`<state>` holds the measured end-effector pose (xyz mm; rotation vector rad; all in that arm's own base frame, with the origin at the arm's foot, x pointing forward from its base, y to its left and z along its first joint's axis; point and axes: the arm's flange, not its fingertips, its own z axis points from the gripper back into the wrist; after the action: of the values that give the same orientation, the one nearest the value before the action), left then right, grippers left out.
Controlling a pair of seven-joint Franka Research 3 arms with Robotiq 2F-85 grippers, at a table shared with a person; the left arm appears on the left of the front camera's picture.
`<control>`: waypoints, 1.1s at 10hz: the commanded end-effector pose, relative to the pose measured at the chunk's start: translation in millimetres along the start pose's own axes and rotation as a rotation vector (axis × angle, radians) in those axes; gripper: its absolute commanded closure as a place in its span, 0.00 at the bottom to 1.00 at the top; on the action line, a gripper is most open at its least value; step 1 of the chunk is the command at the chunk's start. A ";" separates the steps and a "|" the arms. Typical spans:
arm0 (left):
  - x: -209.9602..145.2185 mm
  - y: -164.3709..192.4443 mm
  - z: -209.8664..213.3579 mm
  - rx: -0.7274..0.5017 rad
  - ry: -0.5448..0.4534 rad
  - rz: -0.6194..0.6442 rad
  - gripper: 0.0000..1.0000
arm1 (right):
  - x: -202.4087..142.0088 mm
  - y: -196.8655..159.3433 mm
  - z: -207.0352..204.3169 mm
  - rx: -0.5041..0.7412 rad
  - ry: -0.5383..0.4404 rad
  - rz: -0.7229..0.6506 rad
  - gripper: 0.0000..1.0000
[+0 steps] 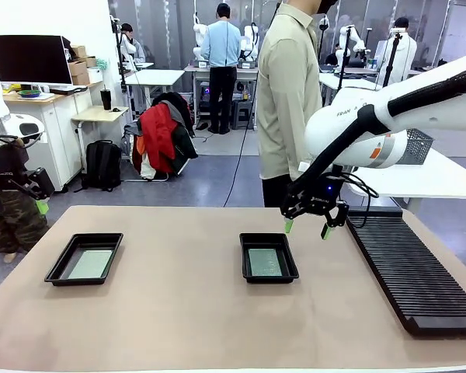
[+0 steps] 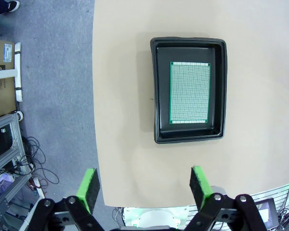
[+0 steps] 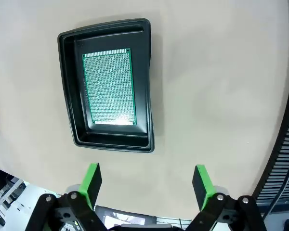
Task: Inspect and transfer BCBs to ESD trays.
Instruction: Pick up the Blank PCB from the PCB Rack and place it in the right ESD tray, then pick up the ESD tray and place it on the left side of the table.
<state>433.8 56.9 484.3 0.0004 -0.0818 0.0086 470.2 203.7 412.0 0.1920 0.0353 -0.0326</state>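
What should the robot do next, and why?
Probably pull the right tool back toward the ribbed rack. Both trays already hold a board, and both tools, left too, hang open and empty.

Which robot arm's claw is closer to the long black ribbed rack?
The right. The right gripper hangs open just beside the rack's far end, above the table. The left gripper is open at the table's far opposite side.

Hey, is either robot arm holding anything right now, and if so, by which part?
Nothing is held. Both the left gripper and right gripper have open, empty jaws; each board lies in its tray.
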 end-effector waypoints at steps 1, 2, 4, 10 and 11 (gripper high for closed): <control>0.7 -0.1 -2.6 -0.001 -0.010 0.003 0.00 | 4.7 1.6 2.7 -0.046 -0.006 -0.016 0.00; 0.7 -0.1 -2.6 -0.001 -0.010 0.003 0.00 | 0.0 0.0 0.0 0.000 0.000 0.000 0.00; 0.7 -0.1 -2.6 -0.001 -0.010 0.003 0.00 | 0.0 0.0 0.0 0.000 0.000 0.000 0.00; 0.7 -0.1 -2.6 -0.001 -0.010 0.003 0.00 | 0.0 0.0 0.0 0.000 0.000 0.000 0.00; 0.7 -0.1 -2.6 -0.001 -0.010 0.003 0.00 | 0.0 0.0 0.0 0.000 0.000 0.000 0.00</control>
<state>433.8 56.9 484.3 0.0004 -0.0818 0.0086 471.2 203.3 413.3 0.1865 0.0318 -0.0281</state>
